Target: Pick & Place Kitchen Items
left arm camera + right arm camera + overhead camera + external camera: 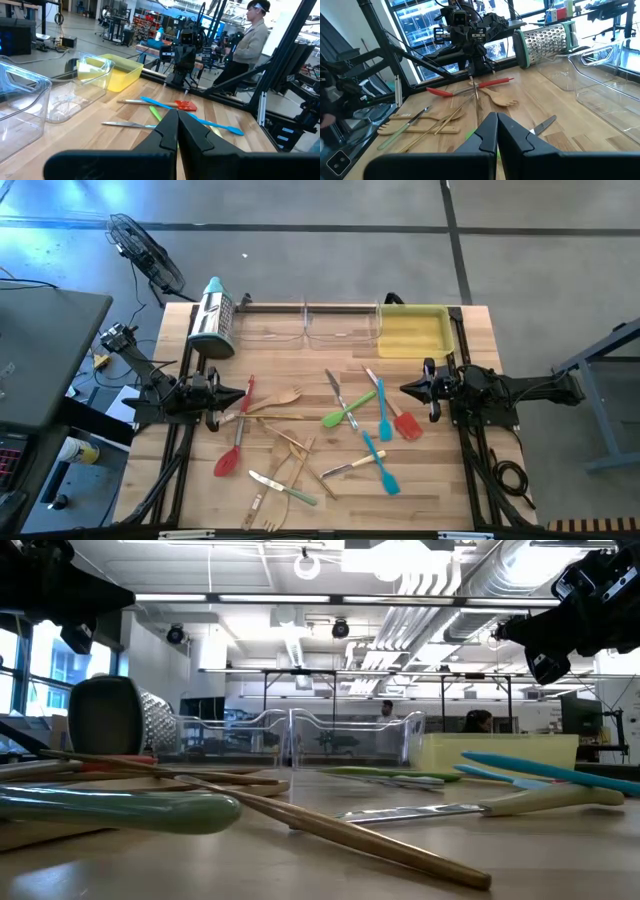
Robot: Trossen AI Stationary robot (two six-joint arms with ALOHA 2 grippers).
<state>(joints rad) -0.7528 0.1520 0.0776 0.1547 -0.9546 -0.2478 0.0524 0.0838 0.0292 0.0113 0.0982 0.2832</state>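
Utensils point(330, 435) lie scattered across the middle of the table point(470, 480), none yet in the clear trays point(305, 328) or the yellow tray point(412, 330) along the far edge. Left gripper point(240, 395) and right gripper point(408, 389) wait at opposite table sides, fingers pressed together, empty. Judged from this, no pick has begun; the next move calls for one gripper to spread its fingers over a single utensil.

Red point(233, 442), green point(347, 411) and blue spatulas point(381, 463), wooden forks point(277, 399) and small knives point(334, 388) lie scattered flat mid-table.
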